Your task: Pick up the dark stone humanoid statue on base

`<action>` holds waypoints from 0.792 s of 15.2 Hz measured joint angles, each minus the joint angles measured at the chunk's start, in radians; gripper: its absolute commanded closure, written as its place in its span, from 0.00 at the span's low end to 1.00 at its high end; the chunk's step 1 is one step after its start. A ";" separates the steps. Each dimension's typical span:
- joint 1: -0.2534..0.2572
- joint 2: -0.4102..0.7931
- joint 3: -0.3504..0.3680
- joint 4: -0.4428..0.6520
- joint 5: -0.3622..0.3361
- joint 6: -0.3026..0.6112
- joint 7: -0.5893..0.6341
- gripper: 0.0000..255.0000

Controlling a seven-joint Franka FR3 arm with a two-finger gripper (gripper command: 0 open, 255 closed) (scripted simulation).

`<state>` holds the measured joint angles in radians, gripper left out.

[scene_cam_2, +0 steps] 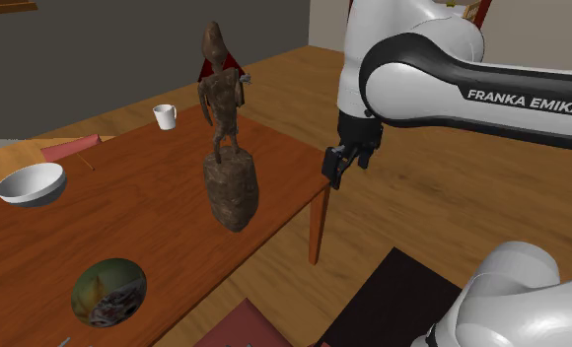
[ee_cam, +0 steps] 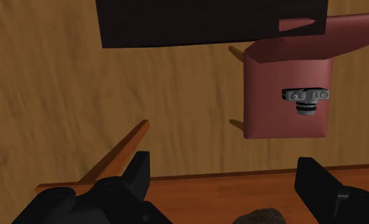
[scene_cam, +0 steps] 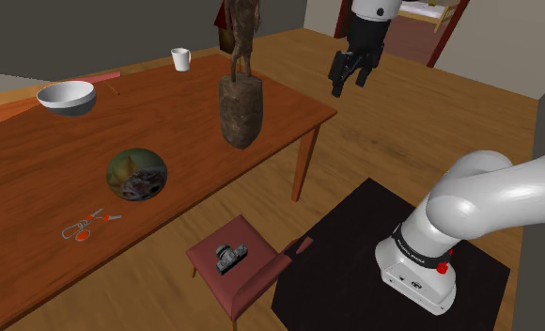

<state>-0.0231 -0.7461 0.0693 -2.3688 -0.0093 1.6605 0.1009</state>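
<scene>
The dark statue stands upright by the tabletop's edge, near the corner closest to the gripper, which hangs beyond that edge, fingers spread and empty. Tall and narrow, the statue would likely topple off the edge if a finger clips it.

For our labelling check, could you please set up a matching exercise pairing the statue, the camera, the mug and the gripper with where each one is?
1 statue
2 camera
3 mug
4 gripper

a on the red chair
b in the air, touching nothing
c standing on the table, nearest the gripper
d on the table, by its far edge in the shoulder view

Pairs: 1c, 2a, 3d, 4b
</scene>
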 measured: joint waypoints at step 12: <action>-0.152 0.116 0.408 -0.023 -0.107 0.384 0.630 0.00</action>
<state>-0.1751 -0.6298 0.4775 -2.3919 -0.1160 2.0440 0.7310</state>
